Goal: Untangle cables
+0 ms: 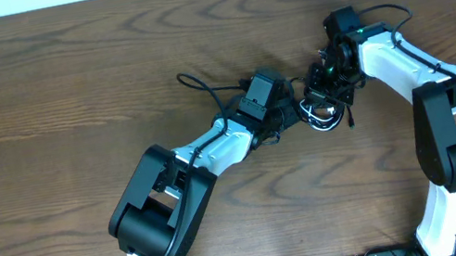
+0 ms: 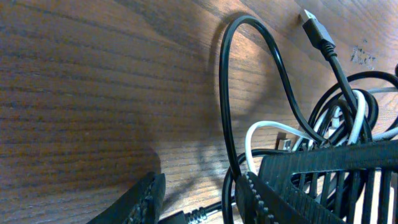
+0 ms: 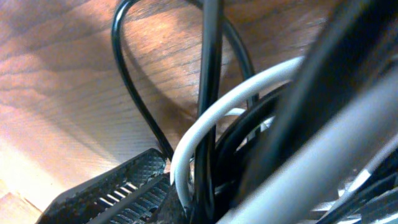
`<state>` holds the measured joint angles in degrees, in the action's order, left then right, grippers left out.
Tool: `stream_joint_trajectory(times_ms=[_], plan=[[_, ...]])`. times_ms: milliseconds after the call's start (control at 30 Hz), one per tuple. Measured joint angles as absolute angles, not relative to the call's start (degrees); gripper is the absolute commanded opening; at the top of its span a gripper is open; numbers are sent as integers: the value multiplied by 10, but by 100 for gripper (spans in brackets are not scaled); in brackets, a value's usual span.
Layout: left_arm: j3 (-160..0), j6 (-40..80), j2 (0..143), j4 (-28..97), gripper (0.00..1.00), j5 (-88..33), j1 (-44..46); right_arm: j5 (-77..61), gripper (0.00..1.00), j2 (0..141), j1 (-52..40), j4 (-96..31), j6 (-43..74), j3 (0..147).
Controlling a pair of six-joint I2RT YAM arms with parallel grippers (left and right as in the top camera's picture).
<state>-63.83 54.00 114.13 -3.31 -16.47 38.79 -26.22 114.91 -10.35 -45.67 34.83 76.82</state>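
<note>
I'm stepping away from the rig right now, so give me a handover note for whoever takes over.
Left gripper: open, a black cord end lying between its jaws.
Right gripper: shut inside the tangle; a held cord can't be confirmed.
Cables: one knot between both grippers on the table; white cord wound through black loops.
Done: nothing separated.
To do: pull the cords apart.

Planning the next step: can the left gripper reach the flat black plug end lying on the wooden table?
Probably yes: the flat black plug end lies bare on the wooden table, ahead of the open left gripper; a thin black cord loop, a white cord and part of the tangle lie between.
</note>
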Motion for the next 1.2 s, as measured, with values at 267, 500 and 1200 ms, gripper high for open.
stream_joint_trajectory(times_ms=[267, 500, 1200], plan=[[-638, 462, 1141, -37, 31, -184, 385, -283, 1, 1128, -88, -483, 273, 766], [-638, 344, 1134, -36, 31, -229, 357, -332, 1, 1021, -72, -495, 195, 764], [-638, 300, 949, 22, 54, -405, 255, -307, 1, 973, -73, -497, 202, 764]])
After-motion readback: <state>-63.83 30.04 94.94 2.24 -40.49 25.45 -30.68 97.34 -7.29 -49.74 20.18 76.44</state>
